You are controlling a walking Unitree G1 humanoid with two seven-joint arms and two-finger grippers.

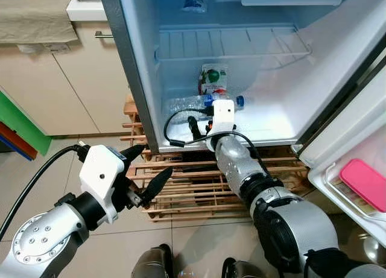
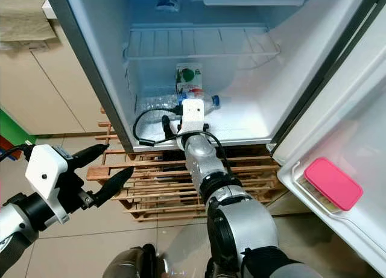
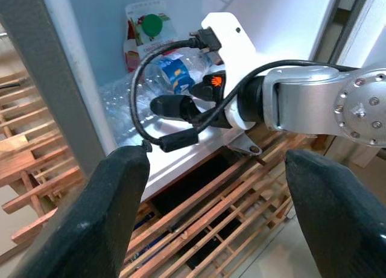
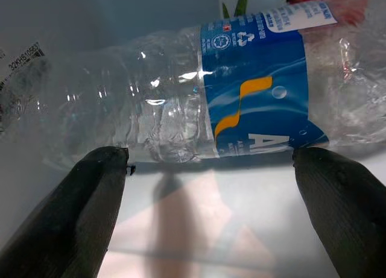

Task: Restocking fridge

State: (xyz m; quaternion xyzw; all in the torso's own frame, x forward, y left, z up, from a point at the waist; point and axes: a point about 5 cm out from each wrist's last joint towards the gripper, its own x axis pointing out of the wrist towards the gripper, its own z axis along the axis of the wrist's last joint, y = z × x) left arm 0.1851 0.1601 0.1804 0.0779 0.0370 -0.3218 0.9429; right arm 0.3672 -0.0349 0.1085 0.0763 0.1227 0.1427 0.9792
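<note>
A wooden pallet (image 1: 181,187) lay on the tiled floor (image 1: 108,248) under the appliance. Beige cabinets (image 1: 78,85) stood to the left, with a metal handle (image 1: 104,34) on 1 drawer and a cloth (image 1: 36,15) draped over the counter. A green panel (image 1: 21,124) leaned nearby.

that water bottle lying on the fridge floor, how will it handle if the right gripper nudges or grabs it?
The water bottle lies on its side on the smooth white fridge floor, so a nudge would probably roll it. Its clear wall looks thin and ribbed, so it may dent under a squeeze. The glossy plastic could slip; the right gripper sits open just short of it.
</note>
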